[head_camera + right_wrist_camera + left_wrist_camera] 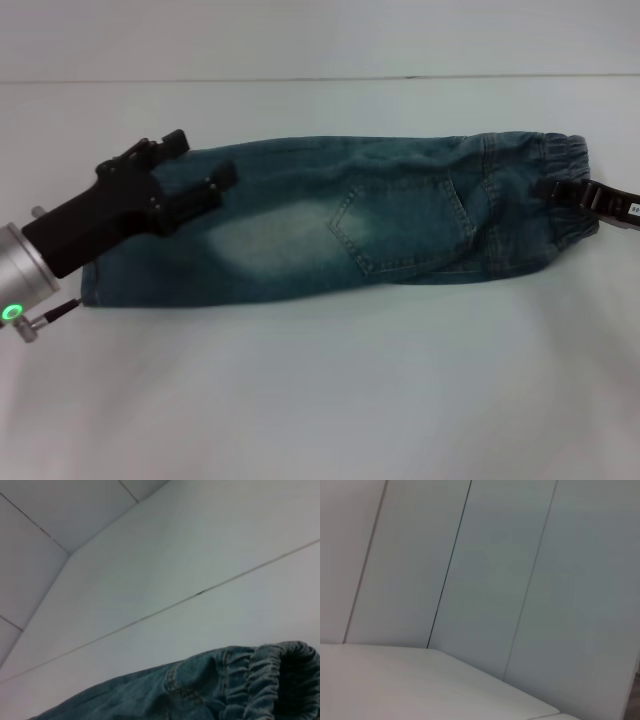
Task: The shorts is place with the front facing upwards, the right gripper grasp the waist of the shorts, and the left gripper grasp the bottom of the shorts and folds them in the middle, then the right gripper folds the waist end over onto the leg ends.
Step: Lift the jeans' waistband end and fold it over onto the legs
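The blue-green denim shorts [350, 225] lie across the white table, folded lengthwise into a long band with a patch pocket on top. The leg ends [95, 285] are on the left and the ruffled waist end [565, 160] is on the right. My left gripper [200, 160] hovers over the upper part of the leg end, fingers spread and holding nothing. My right gripper [556, 188], the one with the white label, sits at the waistband with a finger lying on top of it, closing on the band. The right wrist view shows the gathered waistband [270, 680] close up.
The white table [320, 400] stretches in front of the shorts and behind them past a seam to the wall. The left wrist view shows only wall panels [485, 580] and a strip of table.
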`<state>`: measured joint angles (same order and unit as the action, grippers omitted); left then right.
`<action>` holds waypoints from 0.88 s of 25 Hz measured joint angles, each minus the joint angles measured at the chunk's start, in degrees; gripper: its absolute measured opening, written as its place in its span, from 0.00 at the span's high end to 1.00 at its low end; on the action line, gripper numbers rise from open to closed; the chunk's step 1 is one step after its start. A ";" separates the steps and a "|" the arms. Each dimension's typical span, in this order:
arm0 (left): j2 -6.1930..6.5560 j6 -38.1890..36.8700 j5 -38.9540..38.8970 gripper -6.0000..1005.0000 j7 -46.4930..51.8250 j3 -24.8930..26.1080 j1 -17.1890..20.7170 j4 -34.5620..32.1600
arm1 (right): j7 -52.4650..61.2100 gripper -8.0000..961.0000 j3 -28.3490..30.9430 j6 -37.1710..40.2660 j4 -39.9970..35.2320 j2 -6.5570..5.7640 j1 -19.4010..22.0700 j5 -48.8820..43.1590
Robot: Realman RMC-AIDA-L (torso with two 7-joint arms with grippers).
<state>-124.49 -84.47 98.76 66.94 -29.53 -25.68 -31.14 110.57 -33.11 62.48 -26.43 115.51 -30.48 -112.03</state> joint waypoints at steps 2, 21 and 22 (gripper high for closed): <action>0.00 0.14 -0.08 0.12 -0.89 0.00 -0.51 1.42 | -0.03 0.78 0.31 0.79 0.00 -0.07 0.13 0.22; -0.13 3.56 -12.67 0.22 -32.84 4.78 -9.15 32.51 | 2.29 0.85 4.91 13.12 -3.23 -0.74 2.10 1.12; -0.14 4.40 -12.85 0.25 -36.96 7.04 -9.58 34.73 | 3.25 0.85 5.04 13.60 -3.52 -0.93 2.31 1.12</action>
<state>-124.63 -80.07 85.90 29.98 -22.49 -35.26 3.59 113.82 -28.07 76.08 -29.96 114.58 -28.17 -110.92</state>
